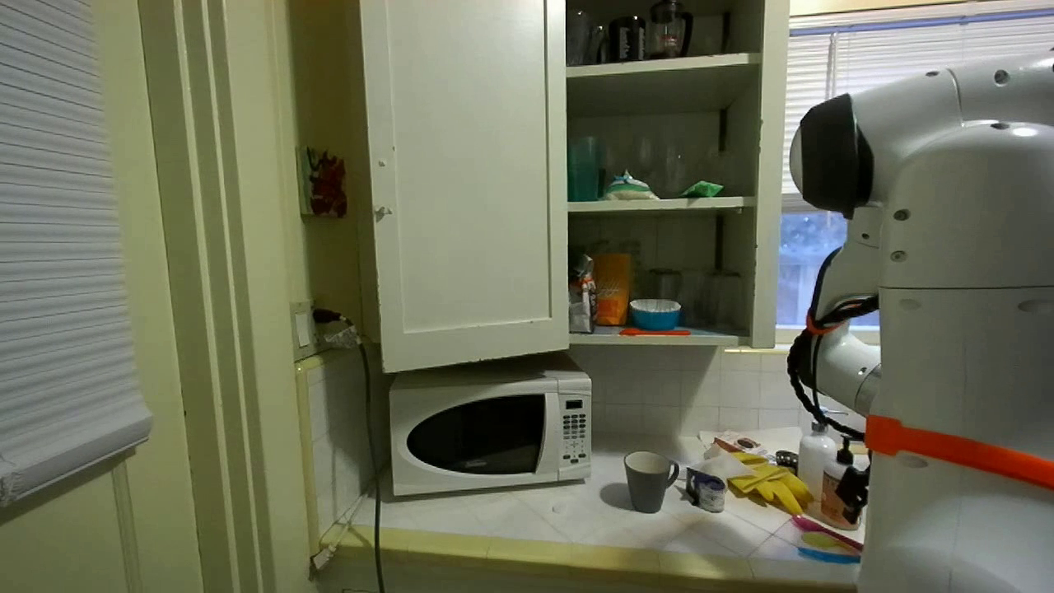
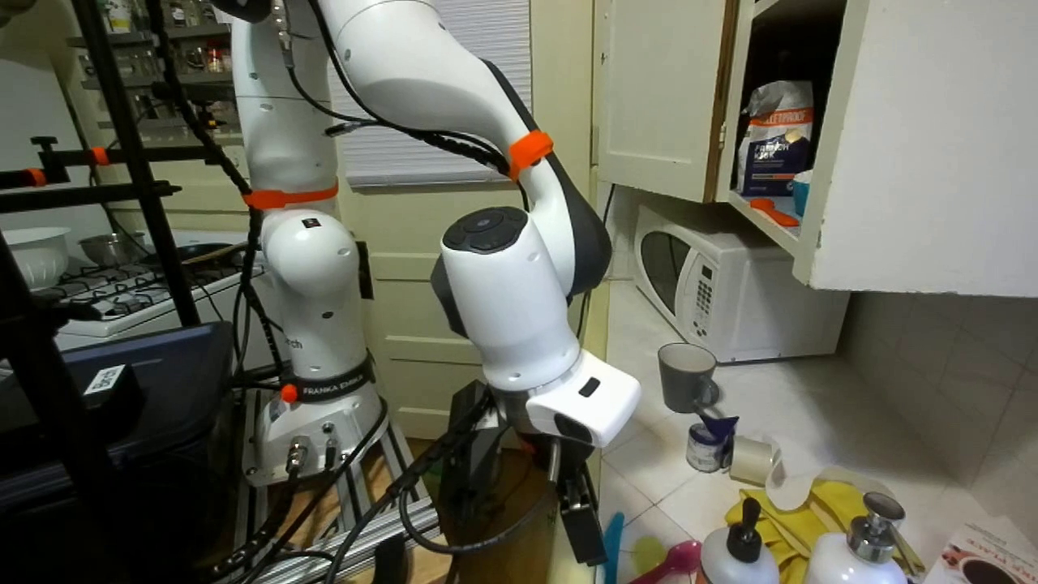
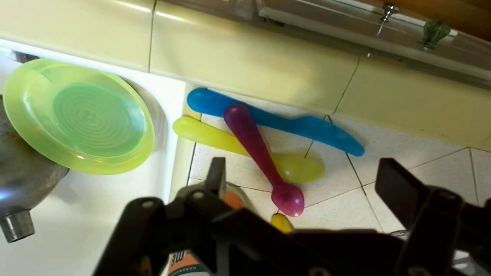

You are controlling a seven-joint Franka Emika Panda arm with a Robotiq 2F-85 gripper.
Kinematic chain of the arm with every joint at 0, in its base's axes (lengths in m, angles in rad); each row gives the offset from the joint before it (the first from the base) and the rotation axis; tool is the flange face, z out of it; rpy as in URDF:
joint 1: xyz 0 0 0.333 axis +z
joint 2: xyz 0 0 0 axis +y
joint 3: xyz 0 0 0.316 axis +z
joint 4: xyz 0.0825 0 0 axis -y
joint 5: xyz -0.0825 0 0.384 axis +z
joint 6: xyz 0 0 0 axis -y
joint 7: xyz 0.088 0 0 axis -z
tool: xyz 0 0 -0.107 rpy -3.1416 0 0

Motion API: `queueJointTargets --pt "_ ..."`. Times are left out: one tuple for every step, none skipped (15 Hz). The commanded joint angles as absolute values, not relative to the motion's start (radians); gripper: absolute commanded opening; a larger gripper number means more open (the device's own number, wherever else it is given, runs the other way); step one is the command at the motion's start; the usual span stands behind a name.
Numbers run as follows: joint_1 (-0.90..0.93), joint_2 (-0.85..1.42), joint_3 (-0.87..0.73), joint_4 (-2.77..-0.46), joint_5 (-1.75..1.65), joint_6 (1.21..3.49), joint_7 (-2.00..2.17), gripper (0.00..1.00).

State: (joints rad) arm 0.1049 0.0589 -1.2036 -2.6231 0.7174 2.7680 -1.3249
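Note:
My gripper (image 3: pixel 308 180) stands open above the counter, with nothing held between its fingers. Below it in the wrist view lie a blue plastic knife (image 3: pixel 276 119), a yellow-green spoon (image 3: pixel 301 168) and a magenta spoon (image 3: pixel 255 147). The magenta spoon rests across the other two, its bowl towards the gripper. In an exterior view one dark finger (image 2: pixel 584 527) hangs beside the counter edge, close to the blue knife (image 2: pixel 614 539) and the magenta spoon (image 2: pixel 679 558). The arm hides most of the gripper in an exterior view where the utensils' ends show, the magenta spoon (image 1: pixel 823 529) among them.
A green plate (image 3: pixel 23 88) leans in the white sink (image 3: pixel 115 199) over a metal pan (image 3: pixel 30 176). Around the counter are soap bottles (image 2: pixel 734 551), yellow gloves (image 2: pixel 835 511), a small can (image 2: pixel 704 446), a grey mug (image 2: pixel 685 377) and a microwave (image 1: pixel 486 436) under an open cabinet (image 1: pixel 659 210).

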Motion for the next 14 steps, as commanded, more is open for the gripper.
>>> queueJointTargets --pt "0.034 0.152 -1.132 -2.575 0.893 2.702 -1.466 1.0" --pt "0.006 0.178 -1.105 -2.558 0.94 2.676 -1.496 1.0" --pt "-0.024 0.22 -1.073 -2.533 0.993 2.646 -1.509 1.0" --pt "0.034 0.126 -1.122 -2.585 0.886 2.713 -1.428 1.0" --pt "0.023 0.142 -1.111 -2.576 0.895 2.705 -1.433 1.0" --pt "0.026 0.145 -1.111 -2.576 0.893 2.705 -1.43 1.0" --pt "0.028 0.144 -1.111 -2.576 0.893 2.705 -1.428 1.0" --pt "0.028 0.144 -1.111 -2.576 0.893 2.705 -1.428 1.0" --pt "0.028 0.143 -1.112 -2.576 0.893 2.705 -1.428 1.0" --pt "0.019 0.186 -1.096 -2.567 0.911 2.704 -1.429 1.0" --pt "0.006 0.219 -1.086 -2.555 0.924 2.685 -1.423 1.0" --pt "-0.012 0.246 -1.07 -2.542 0.942 2.667 -1.428 1.0" --pt "-0.027 0.259 -1.055 -2.534 0.951 2.656 -1.435 1.0" --pt "-0.044 0.275 -1.034 -2.525 0.965 2.658 -1.444 1.0"
